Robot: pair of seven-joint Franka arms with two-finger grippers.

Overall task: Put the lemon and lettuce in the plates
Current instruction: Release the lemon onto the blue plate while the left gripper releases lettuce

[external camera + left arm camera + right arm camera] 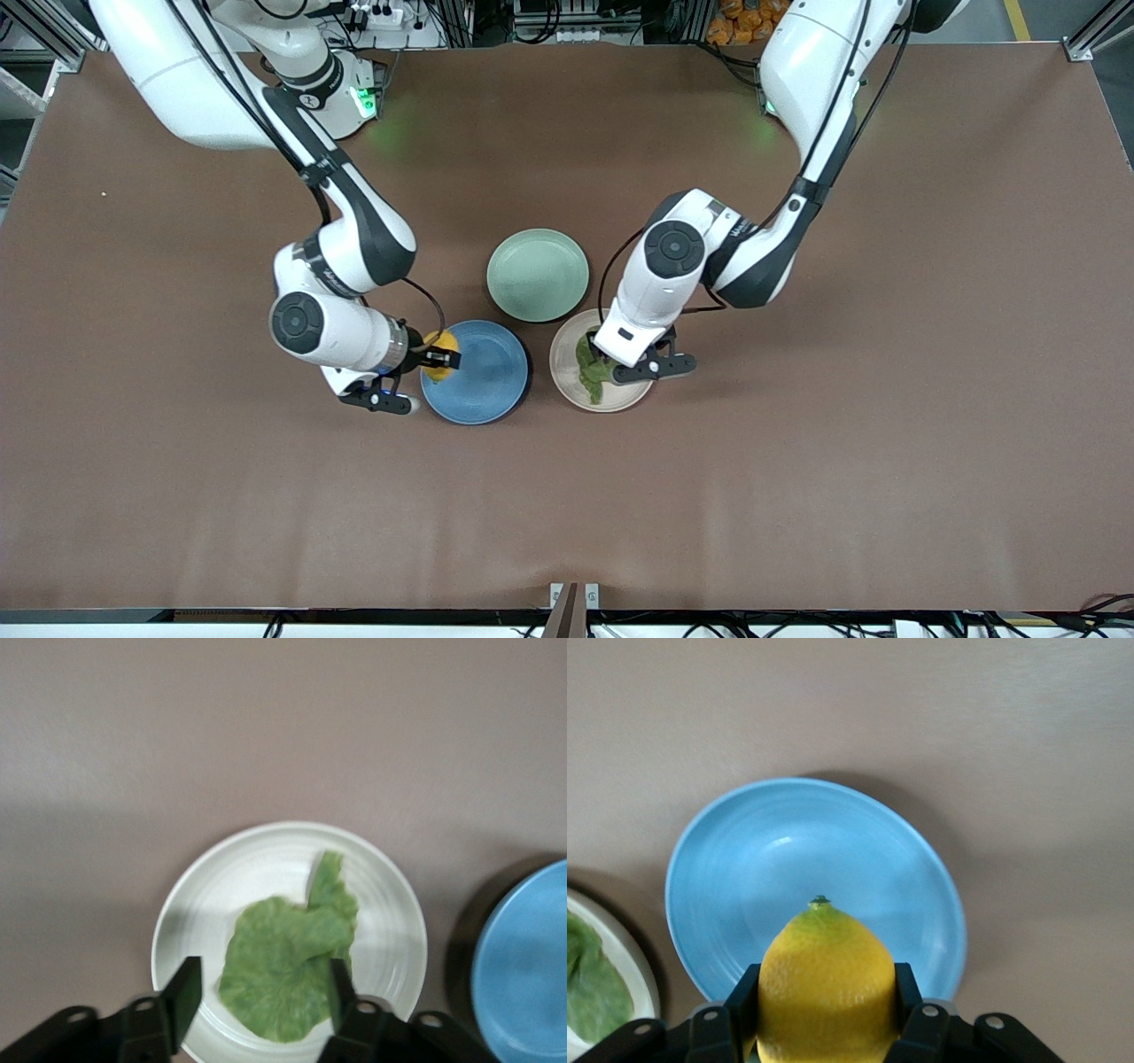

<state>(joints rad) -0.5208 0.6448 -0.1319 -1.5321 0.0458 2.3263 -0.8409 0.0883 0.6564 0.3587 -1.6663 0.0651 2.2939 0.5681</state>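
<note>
The lemon (440,344) is held by my right gripper (440,357), which is shut on it over the rim of the blue plate (492,381) at the right arm's side. In the right wrist view the lemon (826,983) fills the jaws of the gripper (826,1001) above the bare blue plate (788,859). The lettuce (592,372) lies in the beige-pink plate (567,354). My left gripper (607,359) is moving well above it. In the left wrist view the gripper (263,990) is open, with the fingers on either side of the leaf (283,966) on the plate (204,895).
A pale mint-green plate (538,274) lies bare, farther from the front camera than the other two plates and between them. The blue plate shows at the edge of the left wrist view (523,974). Bare brown table surrounds the plates.
</note>
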